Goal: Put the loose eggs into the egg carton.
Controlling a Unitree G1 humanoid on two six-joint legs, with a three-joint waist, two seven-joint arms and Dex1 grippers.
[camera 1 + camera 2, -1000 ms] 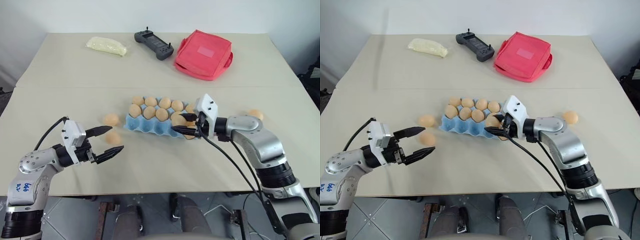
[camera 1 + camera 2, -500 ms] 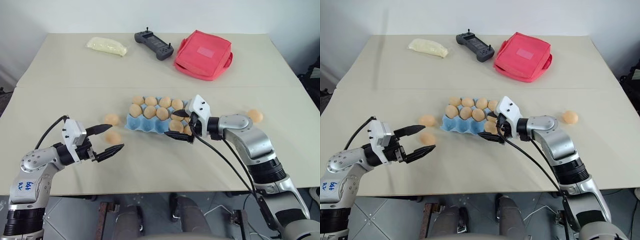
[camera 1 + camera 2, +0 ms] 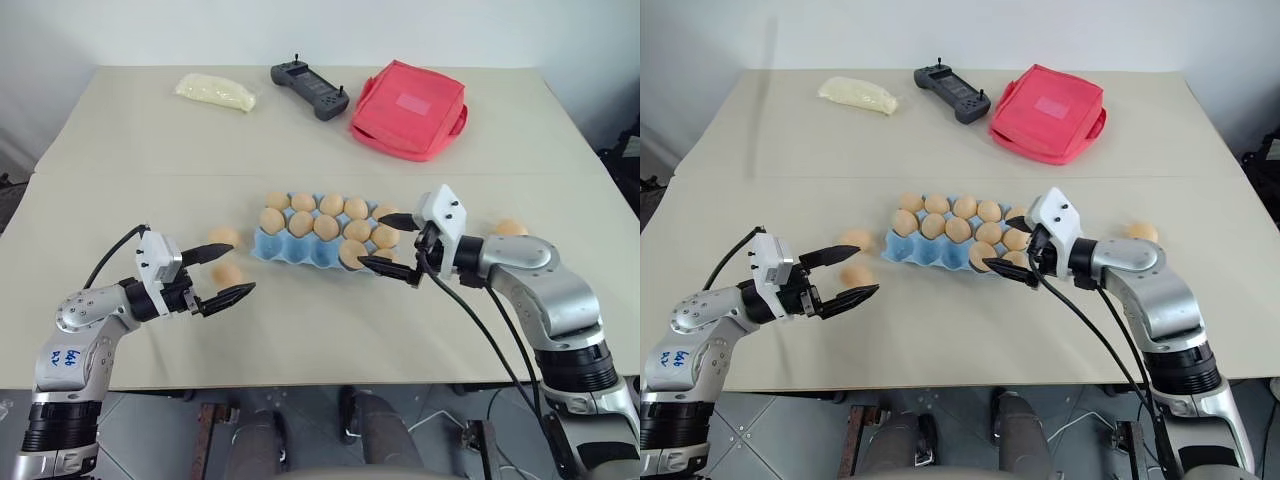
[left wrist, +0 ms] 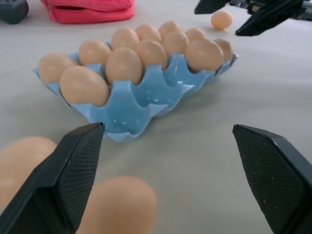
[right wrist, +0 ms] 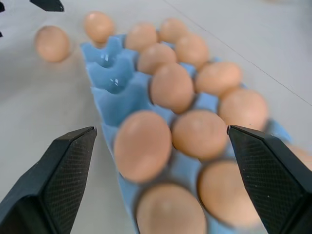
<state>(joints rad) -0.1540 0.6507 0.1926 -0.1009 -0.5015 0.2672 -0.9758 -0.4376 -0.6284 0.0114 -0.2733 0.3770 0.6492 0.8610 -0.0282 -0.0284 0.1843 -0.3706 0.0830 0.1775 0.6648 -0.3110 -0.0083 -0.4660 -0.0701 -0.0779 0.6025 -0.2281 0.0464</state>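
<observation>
Egg carton (image 3: 300, 250) mid-table, two loose eggs (image 3: 223, 238) left, one egg (image 3: 511, 228) right

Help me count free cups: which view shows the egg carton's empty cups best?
The right wrist view: the egg carton shows bare blue cups at its far end. The left wrist view sees it side-on; head views show it small, between the left gripper and right gripper.
</observation>
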